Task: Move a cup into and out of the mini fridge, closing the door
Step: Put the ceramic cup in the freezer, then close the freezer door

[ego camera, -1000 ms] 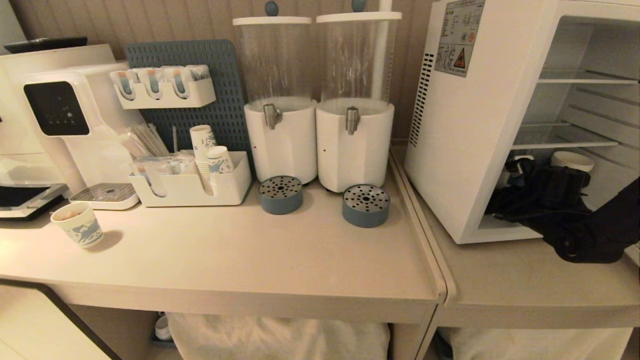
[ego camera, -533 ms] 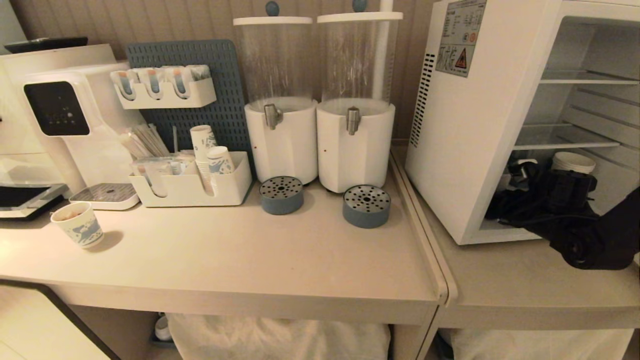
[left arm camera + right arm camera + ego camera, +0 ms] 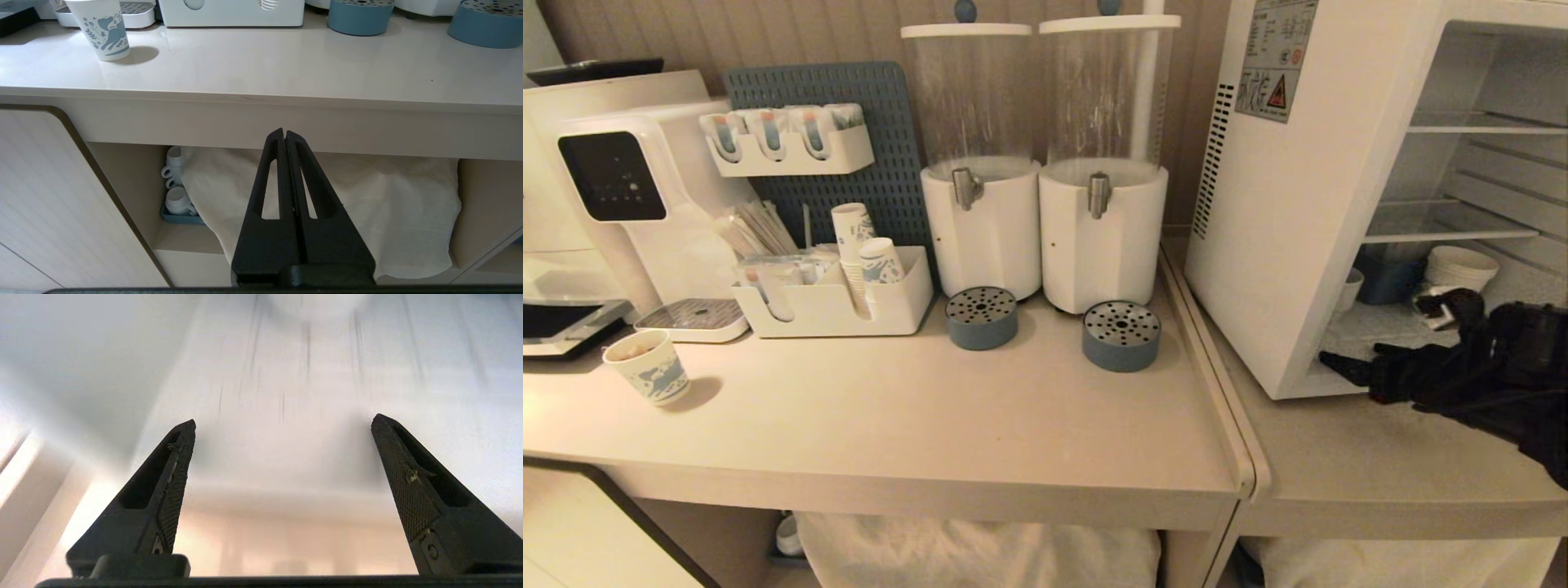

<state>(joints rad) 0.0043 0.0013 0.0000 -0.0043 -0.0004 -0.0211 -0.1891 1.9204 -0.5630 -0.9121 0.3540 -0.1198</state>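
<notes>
The mini fridge (image 3: pixel 1290 204) stands open on the counter (image 3: pixel 931 425), at its right end. The cup (image 3: pixel 1460 267) sits on the fridge floor, far back. The right gripper (image 3: pixel 1388 359) waits at the fridge's front edge, jaws spread wide and empty. The left gripper (image 3: pixel 284 136) hangs below the counter's front edge, jaws pressed together.

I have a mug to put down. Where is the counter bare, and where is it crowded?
Bare: the counter front, from the paper cup to the blue drip trays. Also the strip before the fridge, left of the right gripper. Crowded: the back row, and the fridge floor around the cup.
</notes>
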